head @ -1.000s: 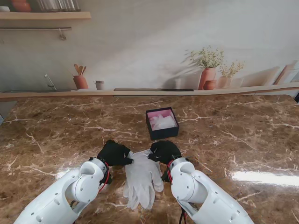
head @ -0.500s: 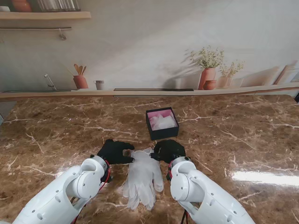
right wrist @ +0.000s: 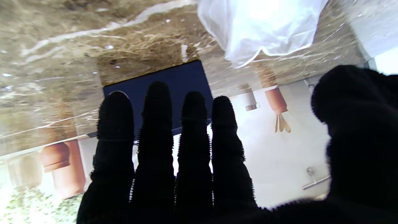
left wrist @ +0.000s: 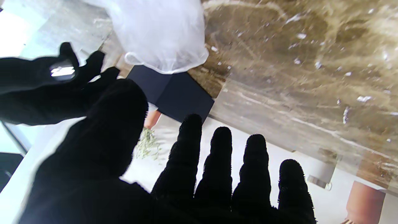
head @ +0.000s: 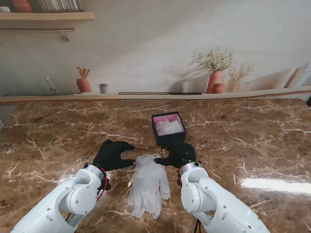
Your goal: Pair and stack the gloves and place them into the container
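A pile of white gloves (head: 148, 183) lies flat on the marble table (head: 58, 136) between my two arms, cuffs pointing away from me. My left hand (head: 112, 154), in black, hovers just left of the cuffs with fingers spread, holding nothing. My right hand (head: 178, 154) hovers just right of the cuffs, fingers straight and apart. The dark blue container (head: 168, 128) stands just beyond my right hand, with white material inside on a pink lining. Both wrist views show the glove cuff (left wrist: 161, 40) (right wrist: 264, 28) and the container's wall (left wrist: 174, 93) (right wrist: 174, 77) beyond the fingers (left wrist: 217, 161) (right wrist: 158, 124).
A wooden ledge (head: 155, 96) runs along the table's far edge against a wall picture of pots and plants. A bright reflection (head: 277, 184) lies on the marble at the right.
Both hands have moved away from me and slightly outward, off the cuffs of the gloves. The left hand's fingers have spread. The gloves have stayed where they were.
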Motion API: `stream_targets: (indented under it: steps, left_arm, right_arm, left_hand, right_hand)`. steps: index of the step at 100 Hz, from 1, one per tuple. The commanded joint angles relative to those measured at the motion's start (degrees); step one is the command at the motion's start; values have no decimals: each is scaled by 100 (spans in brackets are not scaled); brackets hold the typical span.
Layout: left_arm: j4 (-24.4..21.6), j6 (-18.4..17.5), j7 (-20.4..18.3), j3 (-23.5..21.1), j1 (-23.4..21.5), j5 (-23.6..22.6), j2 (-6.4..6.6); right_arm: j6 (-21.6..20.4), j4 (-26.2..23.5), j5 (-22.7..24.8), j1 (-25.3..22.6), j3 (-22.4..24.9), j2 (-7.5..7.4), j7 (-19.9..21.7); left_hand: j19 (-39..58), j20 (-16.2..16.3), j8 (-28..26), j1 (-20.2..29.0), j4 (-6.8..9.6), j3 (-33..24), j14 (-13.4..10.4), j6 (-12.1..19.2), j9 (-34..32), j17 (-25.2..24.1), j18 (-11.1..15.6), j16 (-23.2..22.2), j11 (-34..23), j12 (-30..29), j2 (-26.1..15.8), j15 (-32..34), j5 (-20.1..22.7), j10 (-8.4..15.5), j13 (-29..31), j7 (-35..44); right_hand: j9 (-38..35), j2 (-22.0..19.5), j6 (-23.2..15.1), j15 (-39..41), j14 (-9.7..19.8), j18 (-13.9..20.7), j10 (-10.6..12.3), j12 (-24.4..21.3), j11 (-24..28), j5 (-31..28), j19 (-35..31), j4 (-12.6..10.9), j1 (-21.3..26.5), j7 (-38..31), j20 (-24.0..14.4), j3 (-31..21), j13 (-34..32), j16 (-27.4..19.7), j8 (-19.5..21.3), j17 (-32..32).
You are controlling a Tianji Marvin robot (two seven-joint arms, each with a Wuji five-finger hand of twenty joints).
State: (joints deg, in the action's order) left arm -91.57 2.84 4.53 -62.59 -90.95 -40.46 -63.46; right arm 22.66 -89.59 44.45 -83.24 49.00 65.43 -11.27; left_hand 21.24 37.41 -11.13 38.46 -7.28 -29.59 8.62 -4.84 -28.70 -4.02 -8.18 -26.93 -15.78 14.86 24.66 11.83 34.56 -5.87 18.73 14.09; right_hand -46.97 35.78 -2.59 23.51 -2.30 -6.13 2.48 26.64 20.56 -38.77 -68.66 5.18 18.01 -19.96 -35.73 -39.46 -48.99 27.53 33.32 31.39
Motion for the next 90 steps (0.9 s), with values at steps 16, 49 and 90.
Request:
stream_targets:
  steps: [16,49,90]
  left_arm:
    - [-348,-227,197,-215,-284,-130,-13]
    - [-555,-382,255,-399,-457,-206,-9]
    - [-600,-372,307,-447,-515,-219,-17]
  right_arm:
    - [94,415,-56,530,-496,82,224]
    - [437,1227,111,1437,-1575,130,550]
    - [286,1483,24,1657,-1939,165,668]
  left_hand:
    - [-252,-57,10,-215,179,234,-221,81,139,-68,84,107,15,-92,-222,-157,-132,92,-177,-7]
    - [-371,-35,-29,-160,195,376,-270,185,106,-102,53,149,63,-114,-249,-201,-27,89,-162,72]
    - [-478,41,-101,-104,206,502,-330,328,73,-114,12,185,95,-130,-314,-245,172,249,-146,221]
  right_hand:
    - [107,211,-4,-504,-185,-155,-27,-383,-339,162,169,-254,-132,52,276,-139,-68,-465,-170,180]
    - [411,191,271,680,176,345,-210,-763,-462,681,-939,-233,157,435,-91,142,-951,294,-497,887]
    - [-1452,871,-1564,3813,815,321,958,3248,2927,-1218,-1615,395,2007,-2829,-844,816,-949,2256,404,551]
